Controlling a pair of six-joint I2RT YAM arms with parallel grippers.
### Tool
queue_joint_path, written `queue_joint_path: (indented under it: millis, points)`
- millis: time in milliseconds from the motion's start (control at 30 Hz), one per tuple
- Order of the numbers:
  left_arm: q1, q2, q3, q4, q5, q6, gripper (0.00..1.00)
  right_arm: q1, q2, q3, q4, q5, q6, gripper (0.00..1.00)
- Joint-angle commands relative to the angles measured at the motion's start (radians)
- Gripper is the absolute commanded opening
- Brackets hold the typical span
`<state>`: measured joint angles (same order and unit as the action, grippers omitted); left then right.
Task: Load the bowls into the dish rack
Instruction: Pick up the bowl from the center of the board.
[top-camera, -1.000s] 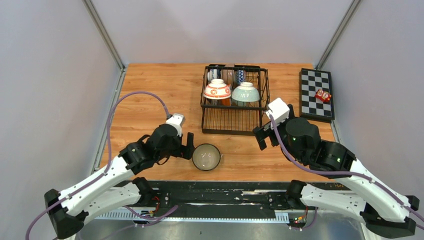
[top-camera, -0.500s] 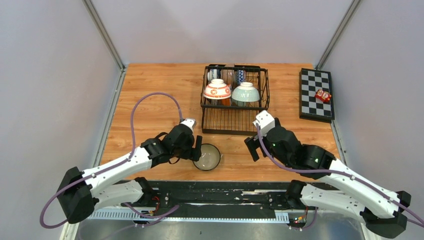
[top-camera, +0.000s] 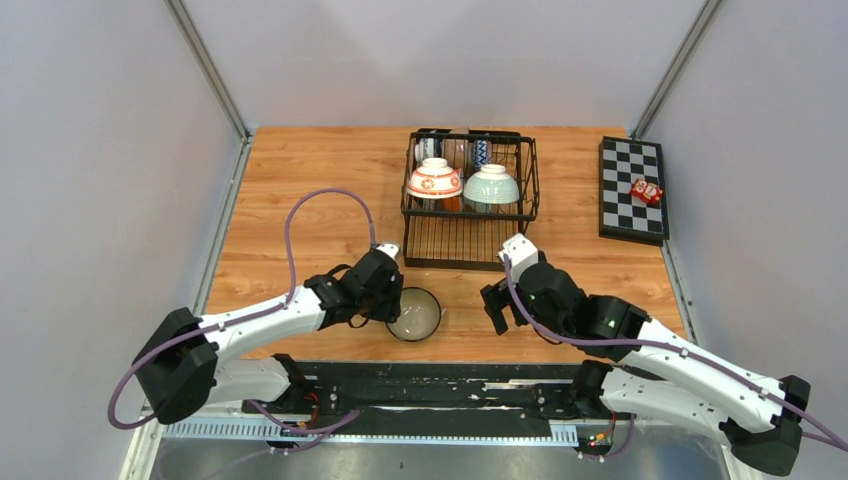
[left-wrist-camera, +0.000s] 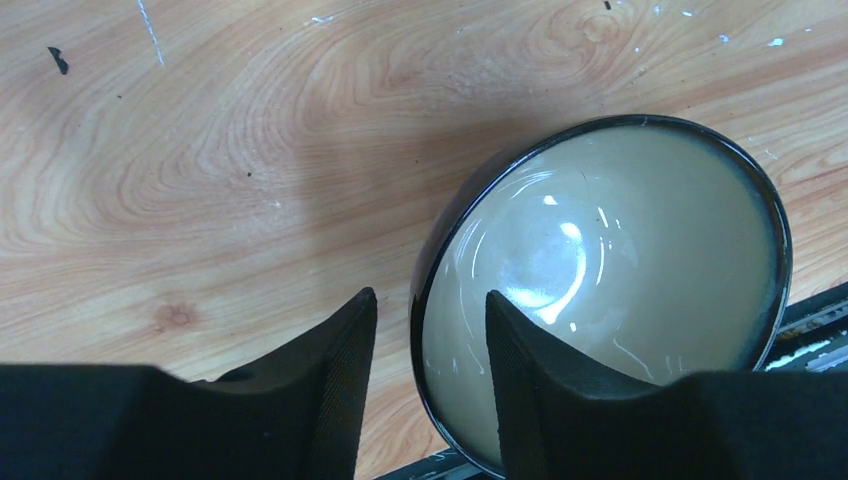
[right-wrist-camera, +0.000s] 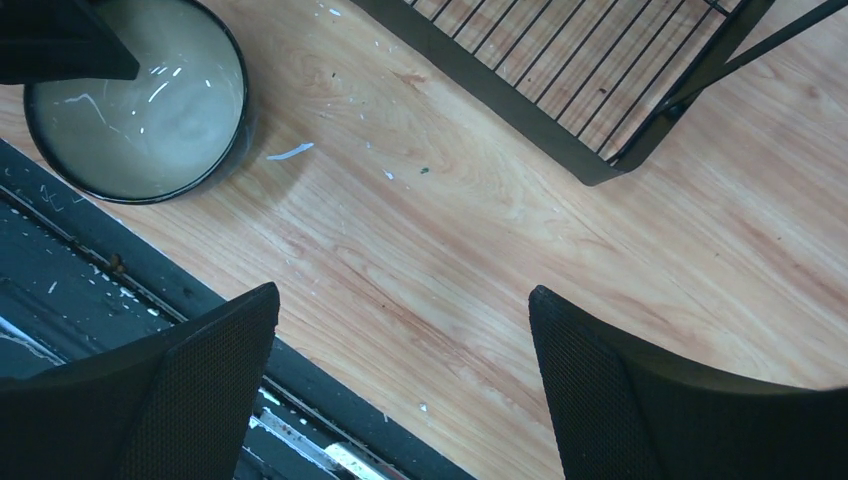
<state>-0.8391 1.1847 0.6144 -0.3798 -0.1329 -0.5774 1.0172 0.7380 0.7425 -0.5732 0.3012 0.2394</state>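
Left claw (left-wrist-camera: 430, 300) straddles the rim of the dark bowl (left-wrist-camera: 620, 260), unclenched, seen in all three views; right claw (right-wrist-camera: 405, 295) gapes.

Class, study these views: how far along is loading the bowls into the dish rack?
Done: red-patterned bowl and pale green bowl sit in the dish rack. In hand: left gripper straddles the rim of the dark bowl, not yet clamped. Left: lifting and racking it.

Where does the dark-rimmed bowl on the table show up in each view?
Top external: dark-rimmed bowl near the front edge, left of centre.
Left wrist: bowl fills the right half.
Right wrist: bowl in the top-left corner.
Shared landmark: black rail beside the bowl.
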Motion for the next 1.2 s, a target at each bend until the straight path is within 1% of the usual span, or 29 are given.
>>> queue_joint_path:
  millis: [0, 133, 200, 267, 300, 333, 600, 733, 1067, 1167]
  points:
    - [-0.002, 0.031, -0.004, 0.043, 0.007, -0.006, 0.43, 0.012, -0.001, -0.023, 0.035, -0.030, 0.045, 0.96]
    - [-0.002, 0.046, -0.002, 0.044, 0.003, -0.003, 0.31, 0.012, 0.012, -0.034, 0.049, -0.037, 0.052, 0.96]
    - [-0.002, 0.050, -0.002, 0.041, 0.001, -0.002, 0.22, 0.012, 0.018, -0.041, 0.058, -0.042, 0.054, 0.96]
    - [-0.002, 0.052, -0.004, 0.041, 0.001, -0.002, 0.10, 0.012, 0.025, -0.047, 0.067, -0.048, 0.059, 0.96]
    - [-0.002, 0.052, -0.004, 0.041, 0.002, -0.002, 0.02, 0.012, 0.028, -0.050, 0.071, -0.051, 0.065, 0.96]
    - [-0.002, 0.051, -0.004, 0.040, 0.000, -0.001, 0.00, 0.011, 0.030, -0.052, 0.075, -0.056, 0.068, 0.96]
    - [-0.002, 0.005, -0.012, 0.065, 0.016, -0.013, 0.00, 0.012, 0.033, -0.070, 0.108, -0.101, 0.119, 0.96]
    - [-0.002, -0.046, -0.024, 0.090, 0.036, -0.021, 0.00, 0.012, 0.033, -0.080, 0.138, -0.140, 0.157, 0.96]
    - [0.002, -0.198, -0.058, 0.146, 0.097, -0.038, 0.00, 0.012, -0.040, -0.143, 0.298, -0.273, 0.251, 0.97]
    - [0.003, -0.246, -0.075, 0.166, 0.106, -0.044, 0.00, 0.011, -0.067, -0.164, 0.343, -0.286, 0.264, 0.98]
